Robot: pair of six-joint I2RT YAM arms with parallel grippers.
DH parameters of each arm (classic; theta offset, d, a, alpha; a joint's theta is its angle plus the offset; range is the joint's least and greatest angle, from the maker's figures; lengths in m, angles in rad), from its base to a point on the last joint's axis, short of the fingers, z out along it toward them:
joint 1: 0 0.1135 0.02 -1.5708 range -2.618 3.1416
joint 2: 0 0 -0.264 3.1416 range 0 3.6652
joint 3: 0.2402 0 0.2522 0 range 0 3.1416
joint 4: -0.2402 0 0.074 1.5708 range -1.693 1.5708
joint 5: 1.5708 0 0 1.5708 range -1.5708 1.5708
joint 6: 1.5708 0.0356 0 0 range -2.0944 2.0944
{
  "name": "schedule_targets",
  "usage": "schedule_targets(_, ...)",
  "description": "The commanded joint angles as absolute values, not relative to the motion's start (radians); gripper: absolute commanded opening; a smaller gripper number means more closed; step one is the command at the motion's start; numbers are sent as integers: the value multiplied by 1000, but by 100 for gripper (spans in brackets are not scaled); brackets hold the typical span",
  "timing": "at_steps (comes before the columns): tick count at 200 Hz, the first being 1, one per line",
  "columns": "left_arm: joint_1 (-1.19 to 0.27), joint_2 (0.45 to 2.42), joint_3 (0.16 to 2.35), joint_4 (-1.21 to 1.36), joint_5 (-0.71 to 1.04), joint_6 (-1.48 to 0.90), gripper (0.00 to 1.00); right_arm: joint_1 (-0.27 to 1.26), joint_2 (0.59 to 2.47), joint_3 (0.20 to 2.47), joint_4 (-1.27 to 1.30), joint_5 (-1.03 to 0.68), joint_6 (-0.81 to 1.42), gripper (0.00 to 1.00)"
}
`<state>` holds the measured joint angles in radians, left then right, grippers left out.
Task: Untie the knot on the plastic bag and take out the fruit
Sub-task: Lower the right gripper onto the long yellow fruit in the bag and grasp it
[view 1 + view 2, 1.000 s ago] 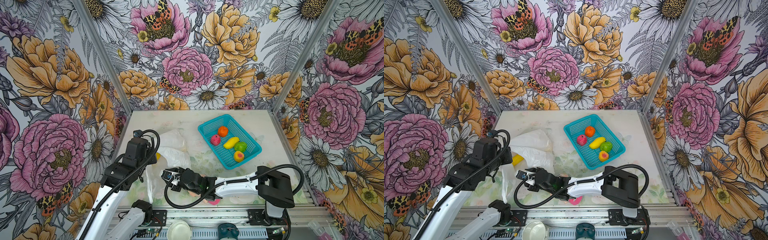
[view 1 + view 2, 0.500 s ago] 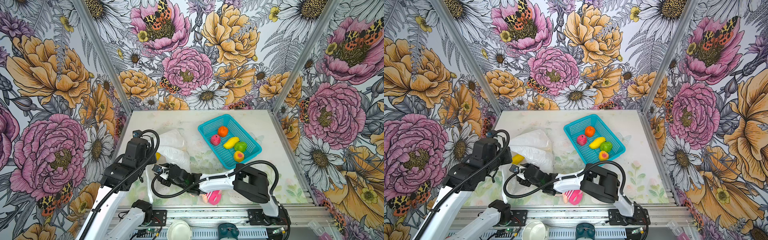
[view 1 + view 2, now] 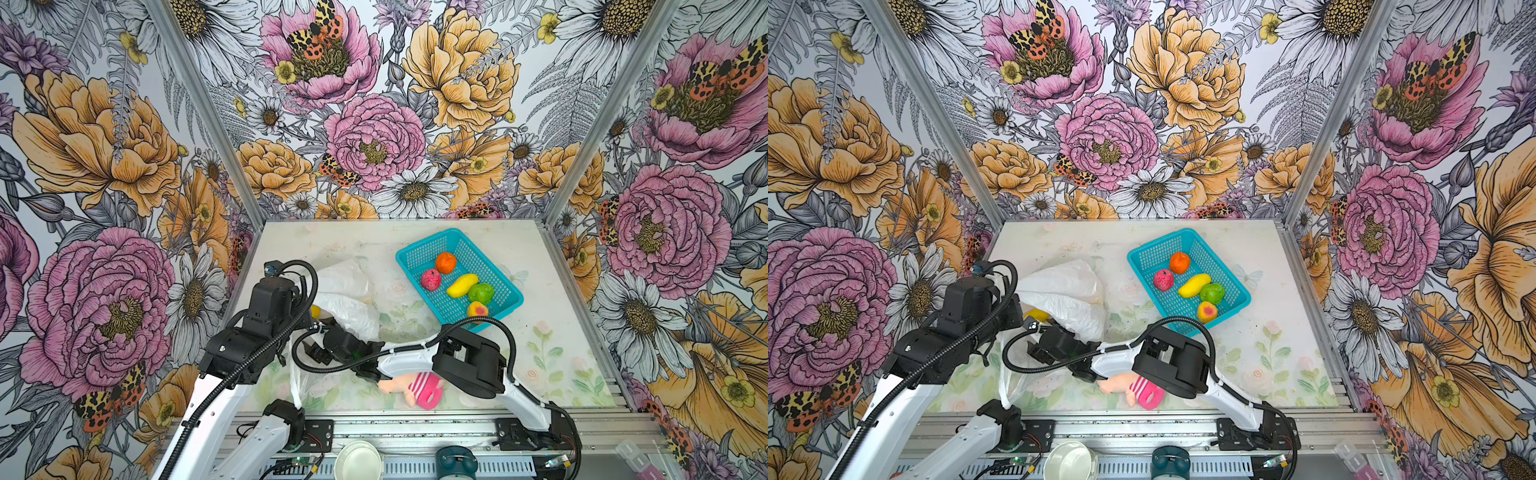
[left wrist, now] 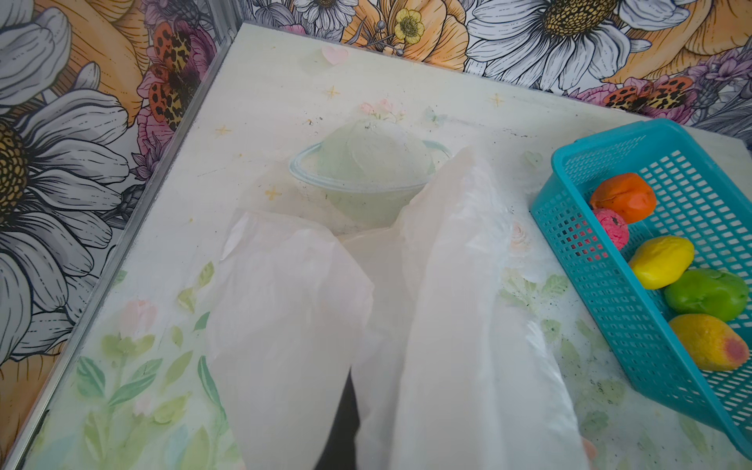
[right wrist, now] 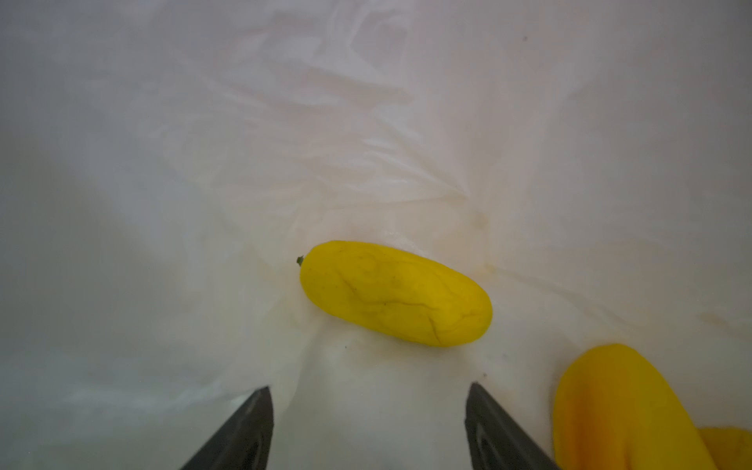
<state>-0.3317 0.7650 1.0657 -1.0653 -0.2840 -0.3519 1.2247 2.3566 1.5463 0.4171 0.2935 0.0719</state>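
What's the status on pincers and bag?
Left pincer shut on bag. Right pincer open inside bag, yellow fruit just ahead. Five fruits in basket. Nothing blocking.

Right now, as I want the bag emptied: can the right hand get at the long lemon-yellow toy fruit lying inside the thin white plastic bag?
Probably yes. The right hand is open inside the thin white plastic bag, and the long lemon-yellow toy fruit lies ahead of it, nothing between.

In view: left gripper, raised over the table, shut on plastic bag.
Cropped: right gripper, tips only, rest past frame edge; yellow fruit beside it, cut by same edge; basket, one corner out of left wrist view.
Half covered: doll, 6 o'clock on table, under right arm.
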Motion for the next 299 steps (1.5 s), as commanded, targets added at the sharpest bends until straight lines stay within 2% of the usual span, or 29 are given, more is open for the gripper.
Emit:
schedule_targets(1, -340, 755, 1055, -1043, -299, -361, 0, 1208, 2421, 1620, 414, 344, 149, 84)
schedule_targets(33, -350, 746, 1055, -1042, -297, -360, 0, 1193, 2508, 1745, 364, 366, 173, 95)
schedule_targets(58, -381, 743, 1054, -1039, -289, -360, 0, 1191, 2586, 1876, 287, 441, 185, 97)
schedule_targets(109, -422, 711, 1051, -1034, -278, -354, 0, 1163, 2718, 2129, 86, 506, 271, 96)
schedule_targets(129, -432, 704, 1049, -1031, -275, -354, 0, 1150, 2766, 2221, 9, 514, 299, 93)
schedule_targets(140, -434, 706, 1050, -1032, -279, -354, 0, 1142, 2778, 2236, -3, 503, 308, 88)
schedule_targets(199, -398, 724, 1049, -1035, -299, -358, 0, 1138, 2718, 2153, 14, 505, 306, 60)
schedule_targets(246, -373, 730, 1049, -1034, -297, -357, 0, 1143, 2596, 1957, 160, 486, 277, 45)
schedule_targets(277, -359, 742, 1050, -1036, -298, -358, 0, 1146, 2479, 1744, 351, 419, 244, 44)
schedule_targets(299, -353, 743, 1049, -1036, -298, -357, 0, 1156, 2453, 1671, 443, 382, 198, 60)
